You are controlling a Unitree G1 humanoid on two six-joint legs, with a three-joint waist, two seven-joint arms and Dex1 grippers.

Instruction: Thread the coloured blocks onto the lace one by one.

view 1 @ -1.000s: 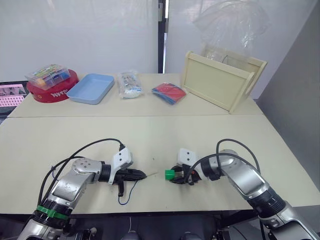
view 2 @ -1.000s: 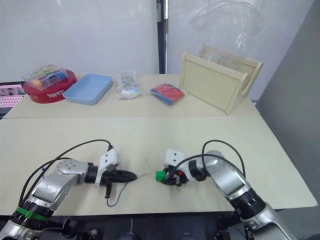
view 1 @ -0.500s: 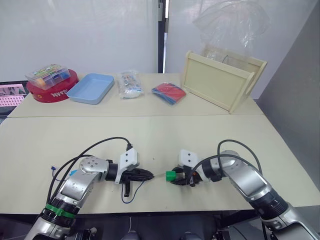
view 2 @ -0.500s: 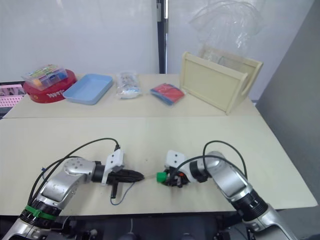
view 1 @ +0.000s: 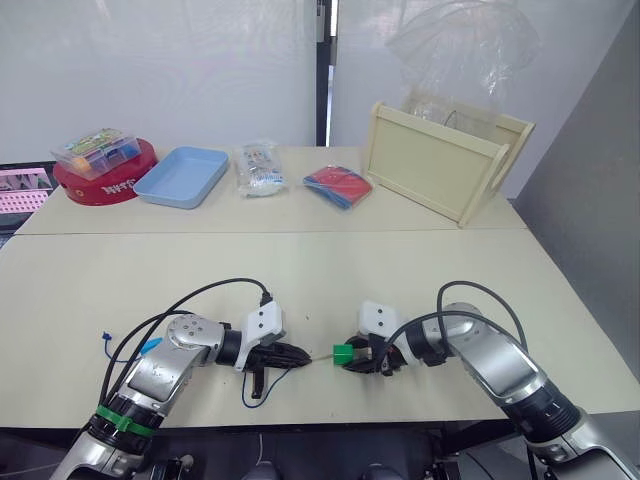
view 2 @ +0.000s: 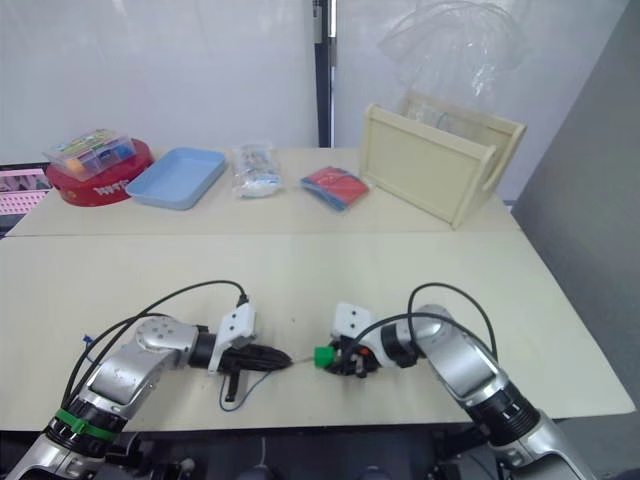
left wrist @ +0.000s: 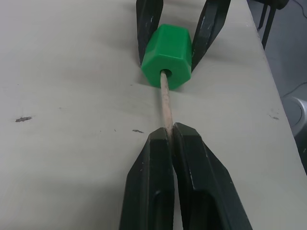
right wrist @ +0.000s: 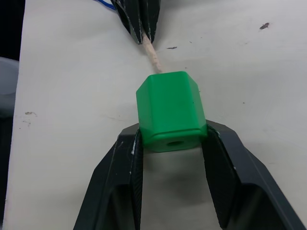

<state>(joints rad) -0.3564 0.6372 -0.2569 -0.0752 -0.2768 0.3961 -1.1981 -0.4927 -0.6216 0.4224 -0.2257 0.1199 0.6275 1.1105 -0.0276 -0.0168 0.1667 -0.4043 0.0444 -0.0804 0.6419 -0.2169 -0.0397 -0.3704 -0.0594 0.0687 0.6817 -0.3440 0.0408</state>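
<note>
green block [left wrist: 168,55] | lower centre, right gripper [right wrist: 170,143] jaws clamp it, hole facing lace | lace [left wrist: 165,105] tip entering hole, left gripper [left wrist: 171,139] jaws pinched near tip for aim

green block [left wrist: 169,55] | pale tan lace tip [left wrist: 164,107] | dark-blue lace [view 1: 262,384] | black jaws | beige table [view 1: 300,270]
</note>
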